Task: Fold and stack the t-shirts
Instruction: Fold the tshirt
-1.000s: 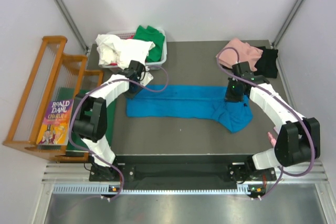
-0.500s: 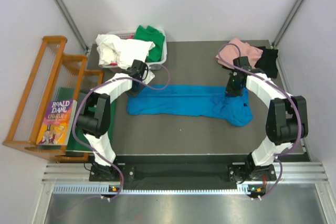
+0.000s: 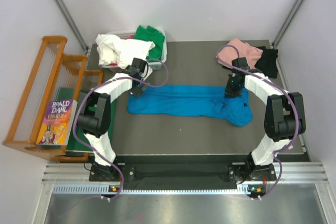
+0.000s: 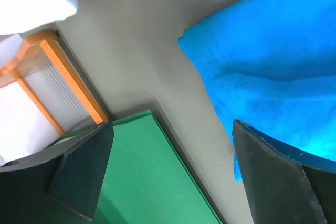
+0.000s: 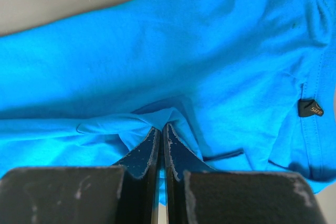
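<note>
Progress: early.
- Blue tee point(image 3: 184, 100) lies mid-counter point(image 3: 199, 135) as a long narrow band running 9 to 3 o'clock. It looks folded lengthwise once. The 3 o'clock end is bunched and wrinkled, the 9 o'clock end flatter.
- No cross fold yet, and no stack anywhere in view.
- Pink tee point(image 3: 241, 51) and black tee point(image 3: 269, 61) sit crumpled at 1 o'clock. White tee point(image 3: 118, 51) and green tee point(image 3: 148, 36) are heaped in the basket point(image 3: 163, 56) at 11 o'clock. All four look unfolded.

Hands:
- Left hand point(image 4: 173, 182) is wide apart over the band's 9 o'clock corner, with nothing between the fingers.
- Right hand point(image 5: 161, 135) is together, with a small ridge of blue cloth pinched at the tips, near the bunched end.

Judgement: the band needs smoothing at the 3 o'clock end, then folding across. Four more tees remain after that.

Surroundings and obstructions:
- Green board point(image 4: 157, 171) lies on the counter's 9 o'clock end, below the left hand.
- Wooden rack point(image 3: 42, 93) with a book point(image 3: 55, 121) stands further out at 9 o'clock.
- White tee spills over the basket, close to the left arm.
- Pink tee lies just behind the right arm, which crowds a reach there.
</note>
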Controlling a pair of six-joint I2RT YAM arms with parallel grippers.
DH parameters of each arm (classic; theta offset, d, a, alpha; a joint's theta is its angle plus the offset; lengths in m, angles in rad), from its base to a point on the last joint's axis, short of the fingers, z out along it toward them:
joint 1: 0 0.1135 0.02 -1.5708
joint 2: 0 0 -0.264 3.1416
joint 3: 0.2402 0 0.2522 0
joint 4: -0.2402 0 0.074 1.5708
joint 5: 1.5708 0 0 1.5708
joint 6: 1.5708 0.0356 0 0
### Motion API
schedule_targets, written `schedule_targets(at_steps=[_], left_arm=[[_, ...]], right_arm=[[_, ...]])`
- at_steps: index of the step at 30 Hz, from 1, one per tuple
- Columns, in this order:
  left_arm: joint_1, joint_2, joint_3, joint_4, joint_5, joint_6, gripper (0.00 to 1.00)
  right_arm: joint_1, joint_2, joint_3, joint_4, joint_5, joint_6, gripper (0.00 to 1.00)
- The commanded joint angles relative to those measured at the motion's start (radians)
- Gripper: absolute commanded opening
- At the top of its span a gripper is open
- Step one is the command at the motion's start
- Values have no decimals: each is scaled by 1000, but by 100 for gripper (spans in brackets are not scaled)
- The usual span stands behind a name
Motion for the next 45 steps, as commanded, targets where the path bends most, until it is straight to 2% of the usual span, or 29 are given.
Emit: schedule_targets(at_steps=[1, 10, 11, 13, 14, 15, 17, 18, 19, 20, 24, 28, 31, 36, 40, 45], left_arm=[[-19, -33, 38, -55, 14, -63, 99], [-27, -173, 99, -200, 204, -167, 99], [-23, -182, 112, -214, 303, -202, 99], [-15, -208, 116, -234, 400, -221, 99], [-16, -215, 107, -236, 451, -216, 99], [-24, -222, 81, -233, 512, -221, 99], [-30, -217, 57, -242, 530, -216, 99], [-30, -208, 40, -248, 539, -213, 99], [-30, -203, 31, -251, 541, -207, 99], [-30, -203, 18, -240, 539, -197, 99], [-32, -191, -3, -240, 550, -193, 99], [-33, -185, -20, -225, 550, -193, 99], [-35, -173, -48, -196, 533, -180, 99], [-35, -131, -78, -162, 482, -154, 99], [-35, -117, -89, -142, 458, -140, 99], [-35, -113, -98, -128, 444, -131, 99]], right_arm=[[-18, 13, 49, 20, 23, -10, 0], [-19, 166, 176, -3, 30, -29, 0], [-18, 179, 199, -2, 29, -28, 0], [-18, 205, 220, -12, 30, -28, 0], [-19, 208, 236, -20, 29, -29, 6], [-18, 206, 239, -25, 30, -28, 28], [-16, 187, 234, -37, 44, -28, 56], [-16, 174, 230, -37, 61, -28, 82], [-18, 150, 225, -44, 76, -28, 96], [-16, 134, 220, -49, 95, -25, 100], [-7, 26, 225, -87, 174, -19, 100], [27, -169, 217, -130, 159, -10, 100], [80, -313, 127, -124, 103, 15, 100], [158, -505, -129, -112, 89, 79, 100], [168, -548, -310, -75, 47, 119, 100], [166, -513, -343, -32, 53, 139, 100]])
